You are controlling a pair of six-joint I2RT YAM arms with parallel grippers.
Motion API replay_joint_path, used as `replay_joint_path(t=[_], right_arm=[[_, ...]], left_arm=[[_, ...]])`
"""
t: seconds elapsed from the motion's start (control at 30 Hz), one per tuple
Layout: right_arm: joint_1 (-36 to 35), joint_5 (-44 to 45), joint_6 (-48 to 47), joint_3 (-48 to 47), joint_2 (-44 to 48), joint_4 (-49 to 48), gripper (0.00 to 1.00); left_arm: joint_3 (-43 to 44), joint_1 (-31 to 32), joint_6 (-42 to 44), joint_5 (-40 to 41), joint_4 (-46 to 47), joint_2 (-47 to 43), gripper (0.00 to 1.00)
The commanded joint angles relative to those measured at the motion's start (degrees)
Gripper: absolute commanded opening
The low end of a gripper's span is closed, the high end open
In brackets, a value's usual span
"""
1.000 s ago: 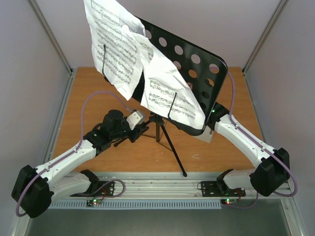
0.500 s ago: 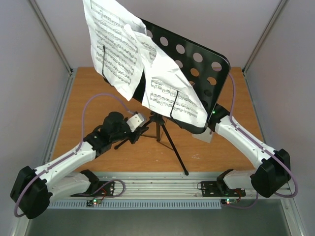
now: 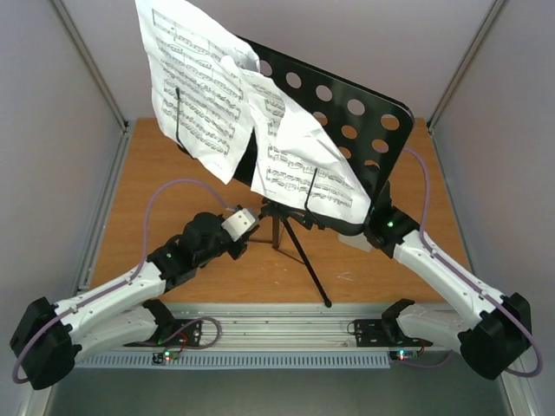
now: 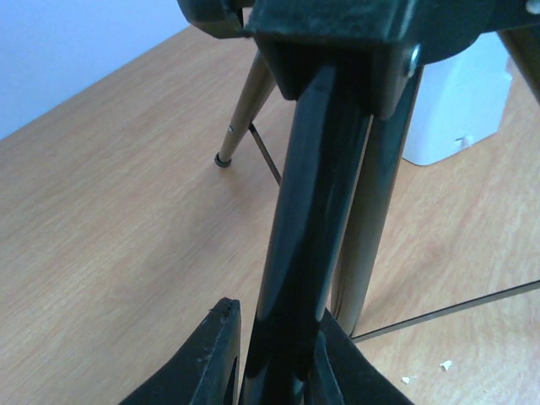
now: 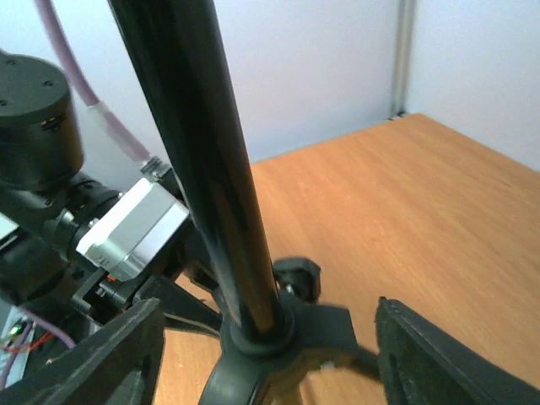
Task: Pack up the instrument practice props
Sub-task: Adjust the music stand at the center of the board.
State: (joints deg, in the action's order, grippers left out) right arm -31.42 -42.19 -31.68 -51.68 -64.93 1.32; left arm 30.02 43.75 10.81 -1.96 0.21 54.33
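Plainly the music stand [image 3: 340, 111] stands on its tripod on the table [image 3: 156, 191], and it is the piece being handled, probably because it is the largest prop and must be steadied before it can fold. The left gripper [image 4: 274, 337] is clamped on it: one black tube of the stand runs up between the two fingers [image 4: 221, 359], which press it from both sides, likely as the anchor for the folding. The right gripper [image 5: 278, 337] has its fingers well apart, with the stand's main pole rising between them and touching neither.

The sheet of music [image 3: 195, 87] lies crumpled against the perforated desk, high above both sets of fingers, so it looks not yet packed. The metronome [image 3: 357, 241] sits on the table beyond the left fingers, past the tripod legs and just beside the right gripper.

Compared with a second ago, the right fingers have sprung apart off the pole and that arm's elbow has drawn back. The desk has swung a little toward the right, carrying the sheet slightly lower. The left fingers have tightened.
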Motion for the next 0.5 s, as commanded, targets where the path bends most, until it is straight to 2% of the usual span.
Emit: replay_joint_path(t=[0.0, 0.13, 0.23, 0.47], right_arm=[[0.0, 10.9, 4.3, 4.2, 6.4, -2.6, 0.73], [0.1, 20.6, 7.1, 5.4, 11.8, 4.1, 0.77], [0.1, 23.3, 8.4, 6.9, 16.6, 8.1, 0.79], [0.1, 27.9, 12.0, 9.9, 28.8, 16.7, 0.81]], left_arm=[[-0.3, 0.1, -9.7, 11.4, 8.6, 0.7, 0.0], [0.0, 0.1, -15.0, 17.5, 9.9, 1.8, 0.0], [0.9, 0.1, -16.6, 20.4, 10.3, 2.5, 0.01], [2.1, 0.0, -14.6, 26.9, 11.9, 5.9, 0.0]])
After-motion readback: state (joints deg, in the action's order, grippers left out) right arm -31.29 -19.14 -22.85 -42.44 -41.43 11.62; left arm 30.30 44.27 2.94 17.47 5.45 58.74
